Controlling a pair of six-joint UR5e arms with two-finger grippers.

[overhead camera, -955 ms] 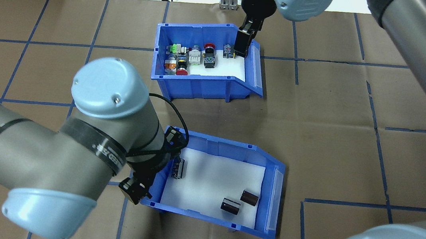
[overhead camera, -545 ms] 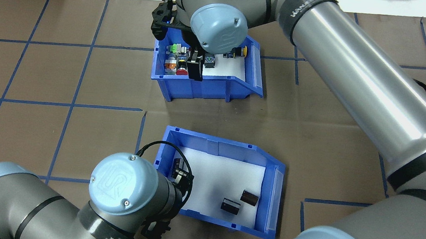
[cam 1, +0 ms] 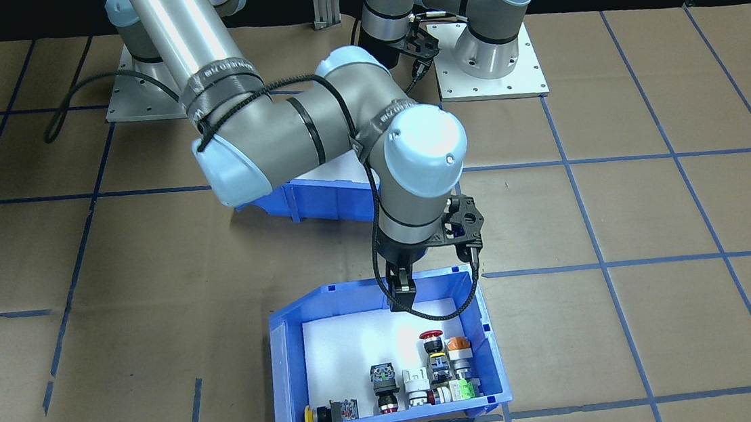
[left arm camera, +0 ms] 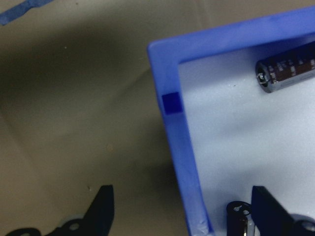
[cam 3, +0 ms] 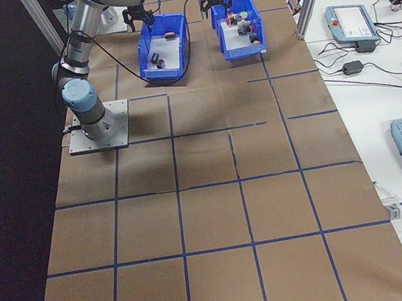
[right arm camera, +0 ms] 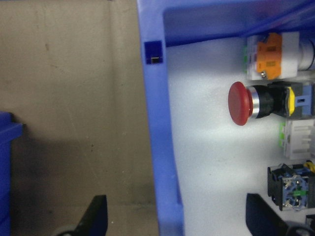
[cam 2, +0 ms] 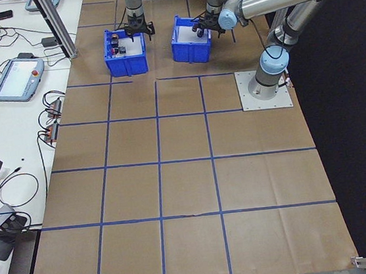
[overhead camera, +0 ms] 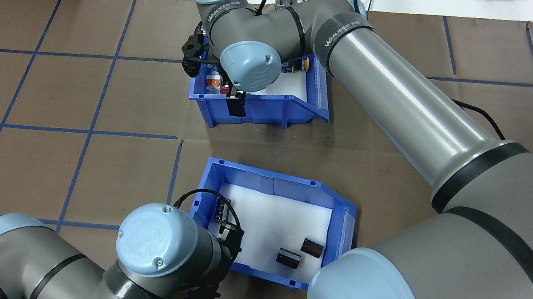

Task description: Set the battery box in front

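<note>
Since L arm swung round, L gripper (left arm camera: 183, 199): sat at box's 7 o'clock corner in overhead view; 1 s before it was up along the 9 o'clock wall. Jaws released, one finger outside, one inside, wall between, no grip yet.
Battery box (overhead camera: 264, 173): same spot as 1 s before, on table at 6 o'clock of button bin (overhead camera: 271, 109), i.e. the bin nearer the robot. Not lifted.
Cells: three on white liner, one (overhead camera: 221, 210) at 9 o'clock, two (overhead camera: 311, 247) (overhead camera: 288, 258) at 4–5 o'clock; none shifted.
R gripper (cam 1: 402, 295): crossed from bin's 2 o'clock corner (1 s before) to its 6 o'clock wall. Jaws released, astride that wall per wrist cam.
Button bin: unmoved, switches bunched at 9–12 o'clock side.
Meaning: approach phase looked done for both arms; each straddled a wall, prob. next = clamp, then swap bins so battery box goes to the fore. Task itself not started, box still behind.
Risk: one-wall pinch could tip box, cells would roll.
Writing: "UR" logo on L arm joint cap (overhead camera: 146, 236); strap (overhead camera: 343, 28) on R arm read approx. "WANJEED", not sure. Cell print too blurred.
</note>
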